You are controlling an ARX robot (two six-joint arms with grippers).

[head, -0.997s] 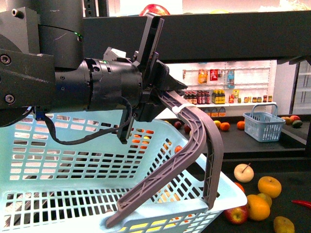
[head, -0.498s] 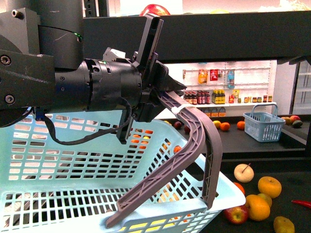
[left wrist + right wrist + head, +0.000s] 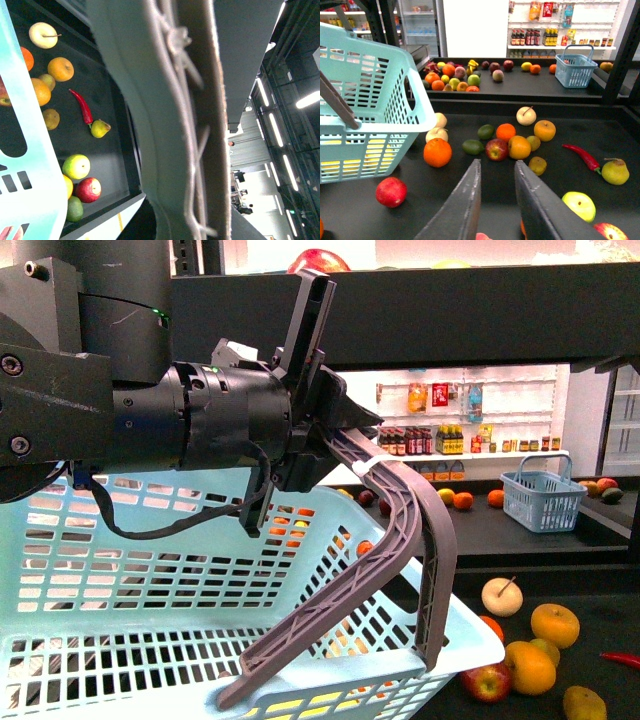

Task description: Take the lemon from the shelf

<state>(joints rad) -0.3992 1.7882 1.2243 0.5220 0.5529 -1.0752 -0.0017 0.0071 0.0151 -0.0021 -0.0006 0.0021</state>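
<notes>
A dull yellow, lemon-like fruit (image 3: pixel 537 165) lies on the black shelf tray (image 3: pixel 570 130) beside an orange and a red apple; it also shows in the front view (image 3: pixel 583 703) and the left wrist view (image 3: pixel 50 118). My right gripper (image 3: pixel 496 162) is open and empty, low over the tray, a short way from that fruit. My left gripper (image 3: pixel 335 430) is shut on the grey basket handle (image 3: pixel 400 510) and holds the light blue basket (image 3: pixel 150 640) up in front of the shelf. The handle (image 3: pixel 170 125) fills the left wrist view.
Oranges, apples, limes, a pear (image 3: pixel 615 171) and a red chili (image 3: pixel 582 156) lie scattered on the tray. The shelf's upper tier (image 3: pixel 480 315) hangs overhead. A small blue basket (image 3: pixel 575 70) stands on a far rack with more fruit. White bottle shelves (image 3: pixel 440 440) line the back wall.
</notes>
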